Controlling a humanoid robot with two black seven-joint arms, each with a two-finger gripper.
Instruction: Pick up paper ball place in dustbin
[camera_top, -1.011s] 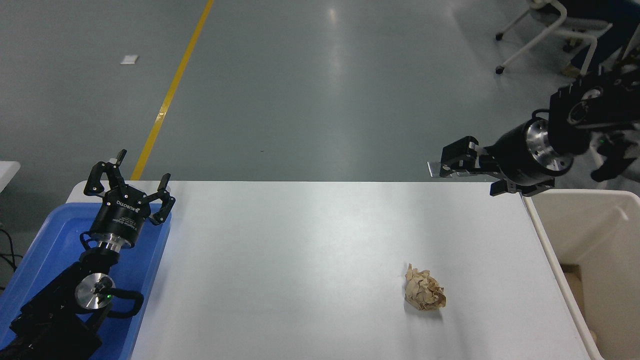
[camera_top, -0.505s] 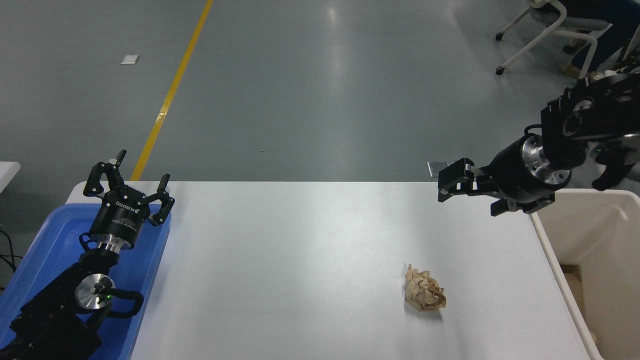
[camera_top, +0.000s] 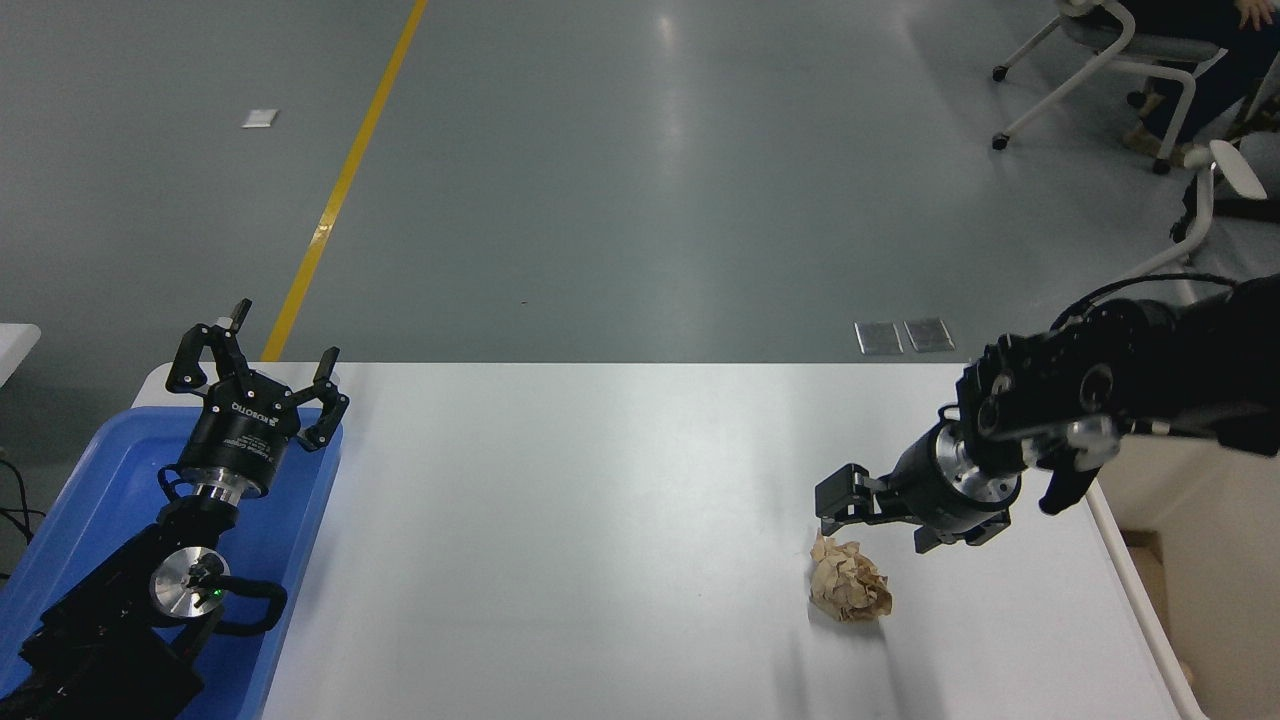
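The crumpled tan paper ball (camera_top: 849, 582) lies on the white table (camera_top: 600, 520), toward the right side and nearer the robot's edge than the far one. The right gripper (camera_top: 838, 497) reaches in from the right edge, its black fingers pointing down and hanging just above and behind the ball's upper left corner; from here I cannot tell whether they touch the paper. One finger shows at the front and a second lower down near the wrist, so the jaws look spread, with nothing between them. The cream-white dustbin (camera_top: 1130, 560) stands against the table's right edge, partly hidden by the right arm. The left gripper (camera_top: 262, 365) is parked at the lower left above a blue plastic tray (camera_top: 110, 470), fingers splayed wide and pinching nothing. Wheeled chairs (camera_top: 1110, 60) stand on the grey floor (camera_top: 600, 180), which carries a yellow line (camera_top: 345, 180).
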